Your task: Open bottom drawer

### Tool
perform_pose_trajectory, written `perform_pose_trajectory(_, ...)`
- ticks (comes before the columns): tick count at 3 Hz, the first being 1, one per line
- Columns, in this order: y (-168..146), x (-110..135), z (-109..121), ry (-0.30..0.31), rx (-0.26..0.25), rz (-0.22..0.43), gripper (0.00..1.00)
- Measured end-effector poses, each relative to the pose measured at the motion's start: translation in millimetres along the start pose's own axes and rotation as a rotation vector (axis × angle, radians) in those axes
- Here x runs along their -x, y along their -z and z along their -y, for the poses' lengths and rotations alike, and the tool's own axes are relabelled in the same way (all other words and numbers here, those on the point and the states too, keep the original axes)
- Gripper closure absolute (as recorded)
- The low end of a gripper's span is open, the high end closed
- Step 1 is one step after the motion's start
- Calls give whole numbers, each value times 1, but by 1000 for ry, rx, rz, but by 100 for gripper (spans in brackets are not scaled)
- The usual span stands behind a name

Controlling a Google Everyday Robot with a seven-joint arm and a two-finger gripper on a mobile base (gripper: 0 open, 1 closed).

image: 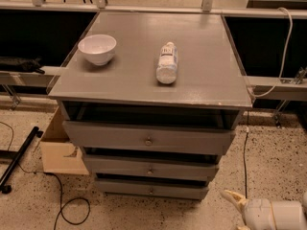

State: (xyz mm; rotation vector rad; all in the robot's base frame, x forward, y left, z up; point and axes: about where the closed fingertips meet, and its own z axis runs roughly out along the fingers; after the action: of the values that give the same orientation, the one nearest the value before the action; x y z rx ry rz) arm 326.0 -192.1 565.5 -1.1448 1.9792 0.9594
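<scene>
The bottom drawer spans left-right, facing camera; hand lower right.

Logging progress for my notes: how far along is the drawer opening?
Done: nothing visible; the bottom drawer looks shut, not pulled out. In hand: the gripper hangs low, right of the cabinet, apart from the knob. Left: reach the knob, grip, pull.

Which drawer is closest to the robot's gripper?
The bottom drawer, lowest of the three. The gripper hangs low at its right; the middle drawer and top drawer sit higher.
</scene>
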Motion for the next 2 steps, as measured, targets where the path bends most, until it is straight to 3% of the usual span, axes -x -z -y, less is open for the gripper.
perform_pose_trajectory(1,-24,-7,23,-31,-1,-8,0)
perform_pose_trajectory(2,-56,-18,60,-74,-9,-18,0)
